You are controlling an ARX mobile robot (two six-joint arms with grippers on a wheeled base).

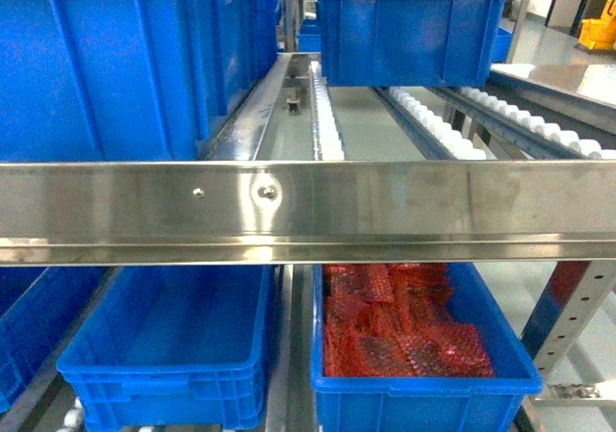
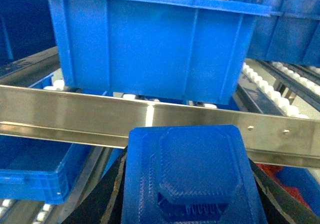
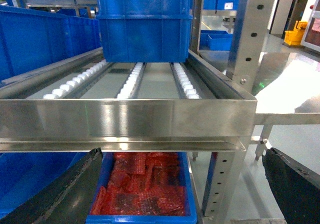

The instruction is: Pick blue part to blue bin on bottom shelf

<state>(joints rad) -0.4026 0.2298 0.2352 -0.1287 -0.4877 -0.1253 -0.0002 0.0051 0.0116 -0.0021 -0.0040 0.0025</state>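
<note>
In the left wrist view the blue part (image 2: 192,176), a ribbed bright-blue block with a raised octagonal top, fills the space between the black fingers (image 2: 107,196). My left gripper (image 2: 191,189) is shut on it, in front of the rack's steel rail. On the bottom shelf (image 1: 292,341) stands an empty blue bin (image 1: 164,386), whose corner also shows at the lower left of the left wrist view (image 2: 35,176). My right gripper (image 3: 182,189) is open and holds nothing, its fingers (image 3: 65,191) wide apart. Neither gripper shows in the head view.
A second blue bin (image 1: 423,386), full of red bubble wrap (image 1: 395,326), stands right of the empty one. A steel front rail (image 1: 308,211) crosses above both. Large blue bins (image 1: 414,38) sit on the roller lanes (image 1: 327,124). A perforated upright (image 1: 568,317) and a steel table (image 3: 290,92) are at right.
</note>
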